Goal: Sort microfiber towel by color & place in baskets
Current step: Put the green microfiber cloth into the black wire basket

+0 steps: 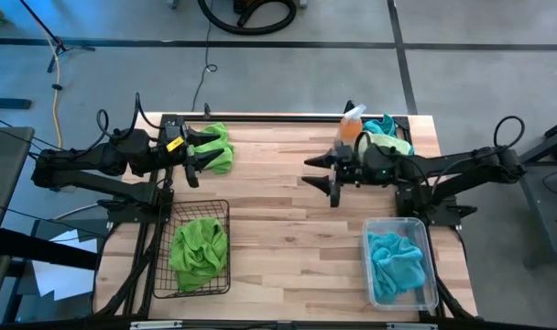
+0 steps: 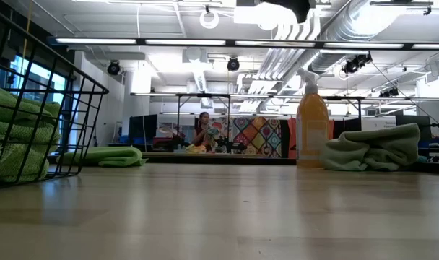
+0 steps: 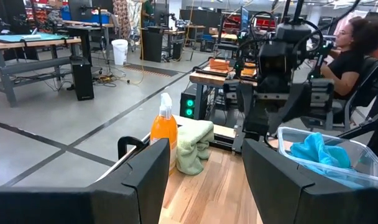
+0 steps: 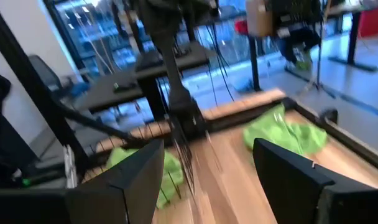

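Observation:
My left gripper (image 1: 203, 154) hovers open above the table's far left, over a lime green towel (image 1: 222, 148) that lies flat on the wood. My right gripper (image 1: 322, 179) hangs open over the table's far middle, pointing toward the left edge, with nothing between its fingers. Behind it lies a pile of green and turquoise towels (image 1: 388, 137). The black wire basket (image 1: 159, 275) at the near left holds a green towel (image 1: 198, 249). The clear plastic basket (image 1: 432, 275) at the near right holds a turquoise towel (image 1: 395, 261).
An orange spray bottle (image 1: 352, 124) with a white nozzle stands at the far right beside the towel pile. Bare wood stretches between the two baskets across the table's middle (image 1: 297, 247). A person (image 3: 357, 43) sits beyond the table's right side.

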`<move>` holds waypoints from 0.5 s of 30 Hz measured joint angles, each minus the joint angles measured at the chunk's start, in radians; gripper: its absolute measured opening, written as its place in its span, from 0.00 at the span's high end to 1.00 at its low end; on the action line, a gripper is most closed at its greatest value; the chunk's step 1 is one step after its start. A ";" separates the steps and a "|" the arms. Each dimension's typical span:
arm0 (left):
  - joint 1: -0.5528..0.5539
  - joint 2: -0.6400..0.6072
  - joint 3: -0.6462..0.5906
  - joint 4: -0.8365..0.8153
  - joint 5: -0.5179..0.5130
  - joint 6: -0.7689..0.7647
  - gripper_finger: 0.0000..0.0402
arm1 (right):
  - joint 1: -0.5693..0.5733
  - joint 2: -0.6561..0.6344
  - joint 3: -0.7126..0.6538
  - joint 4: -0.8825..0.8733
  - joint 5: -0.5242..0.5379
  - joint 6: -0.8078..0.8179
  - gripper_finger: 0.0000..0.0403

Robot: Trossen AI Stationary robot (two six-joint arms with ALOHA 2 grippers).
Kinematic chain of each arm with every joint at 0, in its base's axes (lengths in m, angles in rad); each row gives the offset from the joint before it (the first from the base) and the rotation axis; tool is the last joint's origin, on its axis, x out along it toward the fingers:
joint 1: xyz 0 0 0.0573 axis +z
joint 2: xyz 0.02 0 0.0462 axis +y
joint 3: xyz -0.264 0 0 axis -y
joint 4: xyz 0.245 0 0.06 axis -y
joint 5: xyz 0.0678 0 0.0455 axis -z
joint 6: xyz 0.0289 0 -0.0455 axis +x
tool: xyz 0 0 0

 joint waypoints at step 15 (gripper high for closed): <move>0.000 0.000 0.000 0.004 0.000 0.000 0.53 | -0.023 0.000 0.000 0.127 -0.033 -0.043 0.39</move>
